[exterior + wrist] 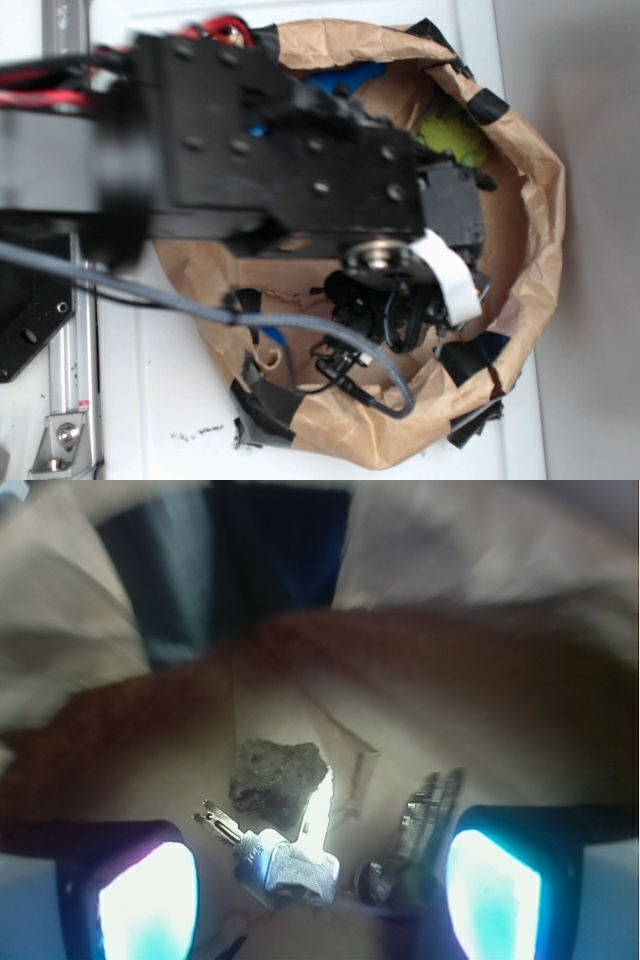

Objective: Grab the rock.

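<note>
In the wrist view the rock (275, 777), a dark rough angular lump, lies on the brown paper floor of the bag just ahead of my gripper (320, 890). Its two fingers (145, 900) stand wide apart at the lower corners, glowing pale blue, with nothing between them but keys. The gripper is open. In the exterior view the arm reaches down into the paper bag (530, 230) and the gripper (395, 315) is low inside it; the rock is hidden there.
Metal keys with a white tag (290, 865) lie right below the rock, and a dark key (420, 825) lies beside the right finger. A green object (452, 135) and a blue object (345, 75) rest inside the bag. A grey cable (200, 305) crosses the bag's rim.
</note>
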